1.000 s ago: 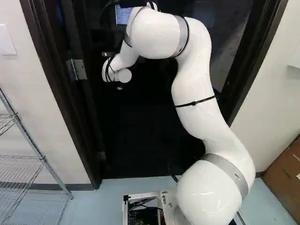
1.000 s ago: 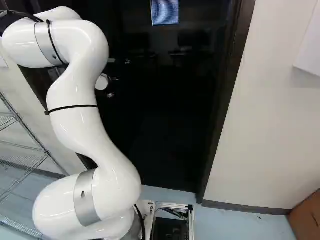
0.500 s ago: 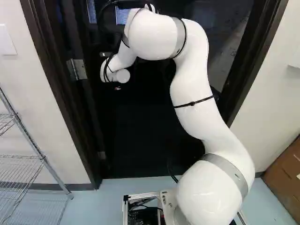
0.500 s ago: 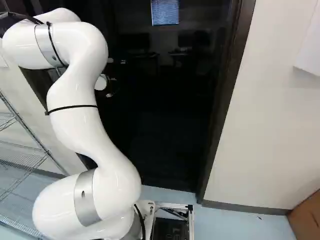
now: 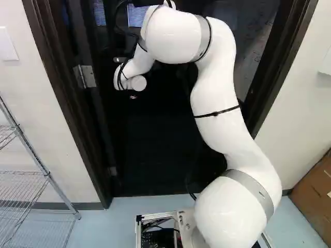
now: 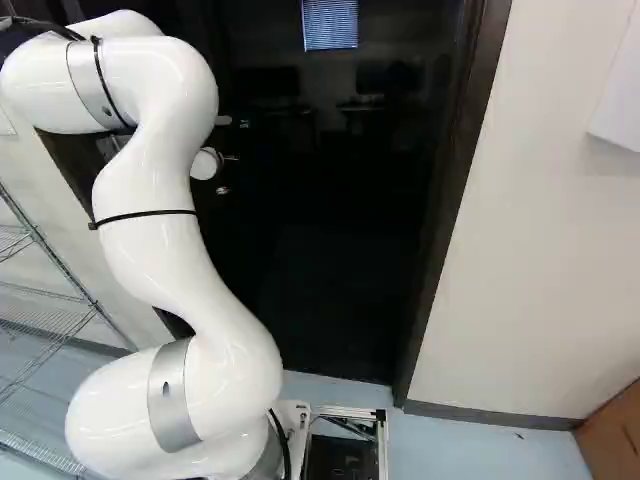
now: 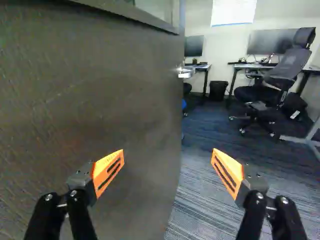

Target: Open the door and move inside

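The dark, flat door panel (image 7: 95,95) stands ajar ahead of the claw (image 7: 168,155), its silver lever handle (image 7: 186,72) near the free edge. The claw's fingers are wide apart, clamped on nothing. A weak push could let the panel swing back onto the white jointed arm (image 5: 220,121) — and driving in too early could wedge that arm against the dark door frame (image 5: 67,111). Beyond lies striped blue-grey carpet (image 7: 200,162) — with a black wheeled office chair (image 7: 282,75) on it.
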Robot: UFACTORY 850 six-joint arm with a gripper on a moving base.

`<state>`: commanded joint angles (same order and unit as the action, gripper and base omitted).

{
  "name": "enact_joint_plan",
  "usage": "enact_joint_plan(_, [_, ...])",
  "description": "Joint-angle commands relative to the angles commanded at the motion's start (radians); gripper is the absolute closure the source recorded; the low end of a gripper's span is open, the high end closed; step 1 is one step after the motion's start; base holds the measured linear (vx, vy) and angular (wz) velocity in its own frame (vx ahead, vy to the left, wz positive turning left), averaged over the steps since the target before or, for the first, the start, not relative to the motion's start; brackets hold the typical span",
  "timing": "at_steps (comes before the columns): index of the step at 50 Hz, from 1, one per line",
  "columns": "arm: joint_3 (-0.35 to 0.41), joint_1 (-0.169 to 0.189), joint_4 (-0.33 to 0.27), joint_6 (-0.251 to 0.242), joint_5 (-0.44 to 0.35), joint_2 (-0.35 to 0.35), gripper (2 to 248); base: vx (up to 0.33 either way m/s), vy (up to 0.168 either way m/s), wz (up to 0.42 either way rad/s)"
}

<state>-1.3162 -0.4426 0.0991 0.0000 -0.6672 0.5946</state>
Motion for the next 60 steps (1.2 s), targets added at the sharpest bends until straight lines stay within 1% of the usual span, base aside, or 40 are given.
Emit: enact_joint_plan(60, [0.283,0.112,0.0,0.0,0.0,-0.224,3,0.0,0.0,0.0])
